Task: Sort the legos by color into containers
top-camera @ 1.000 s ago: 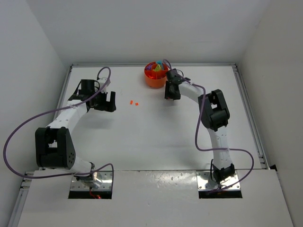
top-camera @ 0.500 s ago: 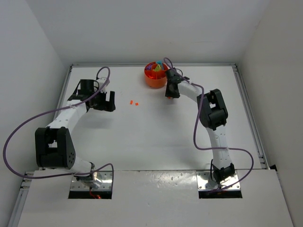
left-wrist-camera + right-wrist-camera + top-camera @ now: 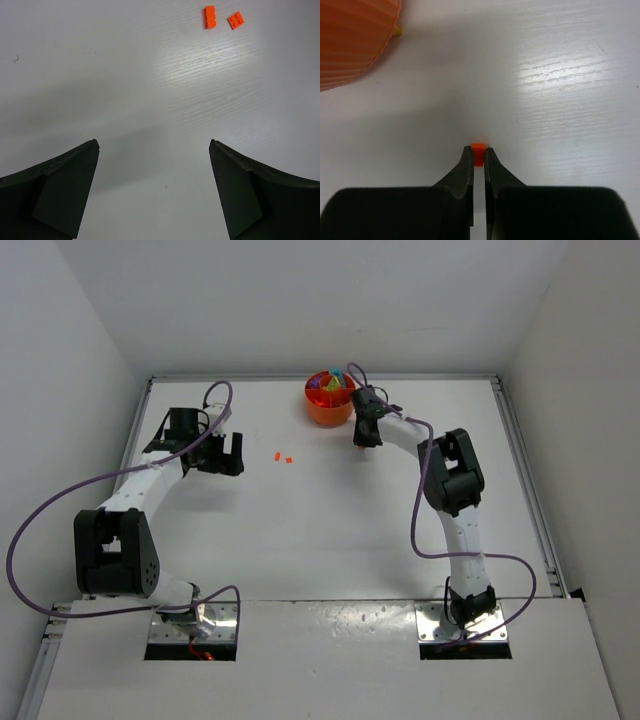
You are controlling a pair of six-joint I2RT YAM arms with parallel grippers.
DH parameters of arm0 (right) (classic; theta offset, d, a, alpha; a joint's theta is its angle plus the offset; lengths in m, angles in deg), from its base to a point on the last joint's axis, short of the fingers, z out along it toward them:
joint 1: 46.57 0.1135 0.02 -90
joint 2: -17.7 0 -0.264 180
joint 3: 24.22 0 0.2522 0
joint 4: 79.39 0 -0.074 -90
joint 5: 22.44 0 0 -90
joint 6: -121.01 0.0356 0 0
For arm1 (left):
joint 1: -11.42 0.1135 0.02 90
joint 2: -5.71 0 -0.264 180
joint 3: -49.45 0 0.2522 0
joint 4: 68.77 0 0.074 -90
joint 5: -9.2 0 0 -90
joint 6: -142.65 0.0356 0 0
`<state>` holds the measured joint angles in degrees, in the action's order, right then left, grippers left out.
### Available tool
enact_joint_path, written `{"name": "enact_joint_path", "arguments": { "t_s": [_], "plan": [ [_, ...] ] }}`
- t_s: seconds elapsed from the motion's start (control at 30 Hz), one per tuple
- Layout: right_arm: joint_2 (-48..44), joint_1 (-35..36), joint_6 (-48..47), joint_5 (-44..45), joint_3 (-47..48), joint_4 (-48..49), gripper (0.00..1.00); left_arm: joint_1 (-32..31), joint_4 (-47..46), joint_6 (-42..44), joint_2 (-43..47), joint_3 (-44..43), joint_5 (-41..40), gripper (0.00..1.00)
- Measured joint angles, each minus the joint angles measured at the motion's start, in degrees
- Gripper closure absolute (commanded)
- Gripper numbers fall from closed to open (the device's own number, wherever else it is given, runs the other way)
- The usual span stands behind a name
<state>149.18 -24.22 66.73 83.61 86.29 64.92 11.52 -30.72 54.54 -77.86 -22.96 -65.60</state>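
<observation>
Orange lego pinched at tips of R tool, dish nearby, L tool spread

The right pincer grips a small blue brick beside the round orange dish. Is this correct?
No: the small plastic brick in the right pincer is orange, as the right wrist view shows; the round orange plastic dish is beside it.

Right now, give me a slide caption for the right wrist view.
Right gripper pinches a small orange lego between its fingertips over the white table, ribbed orange dish at upper left.
</observation>
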Motion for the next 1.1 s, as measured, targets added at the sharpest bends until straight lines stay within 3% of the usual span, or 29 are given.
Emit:
{"name": "enact_joint_path", "arguments": {
  "t_s": [0.13, 0.3, 0.4, 0.77, 1.1],
  "plan": [
    [-0.9, 0.1, -2.3, 0.0, -1.4, 1.3, 1.00, 0.0, 0.0, 0.0, 0.0, 0.0, 0.0, 0.00],
    [-6.8, 1.3, -10.0, -1.4, -9.9, 3.5, 1.00, 0.0, -0.5, 0.0, 0.0, 0.0, 0.1, 0.00],
    [-9.8, 2.9, -15.6, -3.3, -10.3, 4.4, 1.00, 0.0, -0.9, -0.1, -0.1, 0.0, 0.5, 0.00],
    [-10.1, 7.0, -31.2, -10.1, 8.9, 10.6, 1.00, 0.0, -1.5, -0.9, -2.1, -2.6, 1.4, 0.00],
    [-1.1, 7.8, -34.3, -10.0, 15.4, 12.8, 1.00, 0.0, -1.7, -2.1, -3.3, -4.5, 1.6, 0.00]
  ]
}}
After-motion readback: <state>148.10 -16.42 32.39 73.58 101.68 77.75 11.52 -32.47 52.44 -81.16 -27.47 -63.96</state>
